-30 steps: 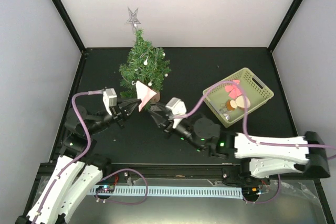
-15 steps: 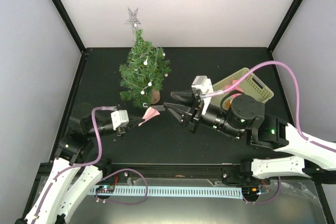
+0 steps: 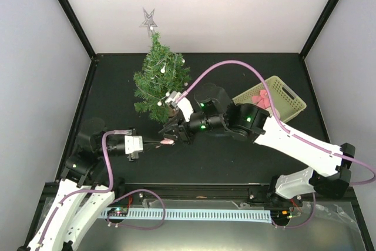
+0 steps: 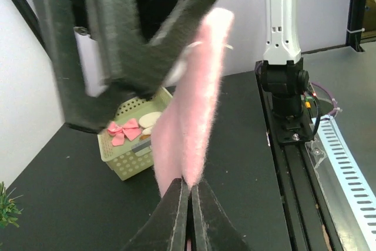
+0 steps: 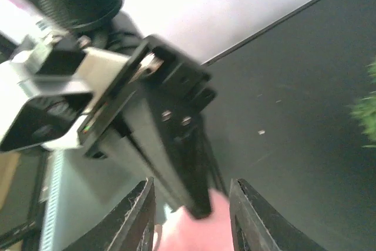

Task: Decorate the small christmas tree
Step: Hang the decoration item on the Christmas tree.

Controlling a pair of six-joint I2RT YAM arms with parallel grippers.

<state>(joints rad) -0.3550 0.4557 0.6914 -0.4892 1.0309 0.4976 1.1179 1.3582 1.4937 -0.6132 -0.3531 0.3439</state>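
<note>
Pinches pink felt (image 4: 197, 104) in left pincer (image 4: 189, 195); spreads right pincer (image 5: 192, 186) astride it. Near both, tree (image 3: 160, 77): probably light, tippy, springy-needled. Best steadied low, at trunk.

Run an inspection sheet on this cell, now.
Surface: black table, matte.
Job's things: tree upright, back left, star on top, white beads; pink ornament off the tree, in front.
Clutter: basket at right, bow inside.
Grippers: left gripper shut on ornament; right gripper open, straddling it.
Cables: pink cables on both arms; right one arcs close by tree.
Surroundings: white walls, black posts.
</note>
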